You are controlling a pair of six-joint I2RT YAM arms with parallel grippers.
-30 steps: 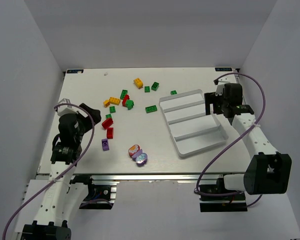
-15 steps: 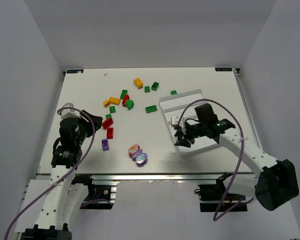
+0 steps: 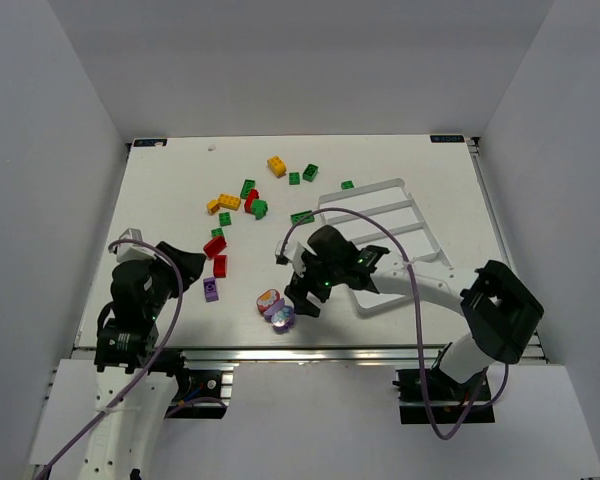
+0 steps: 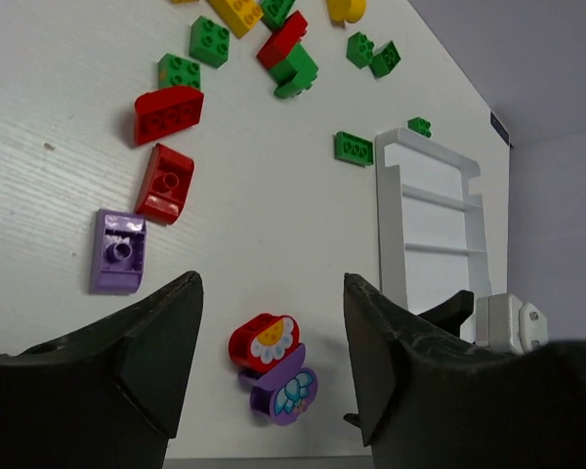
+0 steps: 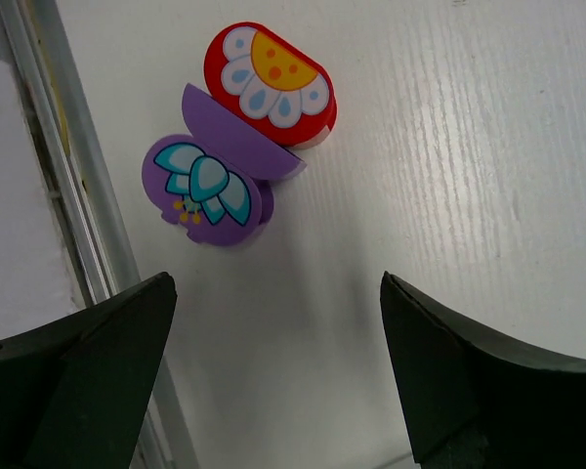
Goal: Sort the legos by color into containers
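Note:
Two joined flower-topped legos, a red one [image 3: 269,298] and a purple one [image 3: 283,319], lie near the table's front edge. My right gripper [image 3: 302,295] hovers open just to their right, above them, with nothing between its fingers; its wrist view shows the red one [image 5: 272,78] and the purple one [image 5: 210,186] ahead of the open right gripper [image 5: 275,283]. My left gripper [image 3: 188,266] is open and empty at the front left, facing the same pair [image 4: 265,341]. A purple brick [image 3: 211,290] and two red bricks [image 3: 218,256] lie beside it. The white tray of containers [image 3: 412,205] is partly hidden by the right arm.
More green, yellow and red legos [image 3: 248,198] are scattered at the back middle, and one green brick [image 3: 302,217] lies by the tray's left corner. The table's metal front rail [image 5: 68,195] runs close beside the flower bricks. White walls enclose the table.
My right arm swung from the tray's far right side, across the tray, to the flower bricks at the front. My left arm drew back toward the near edge and its jaws narrowed somewhat.

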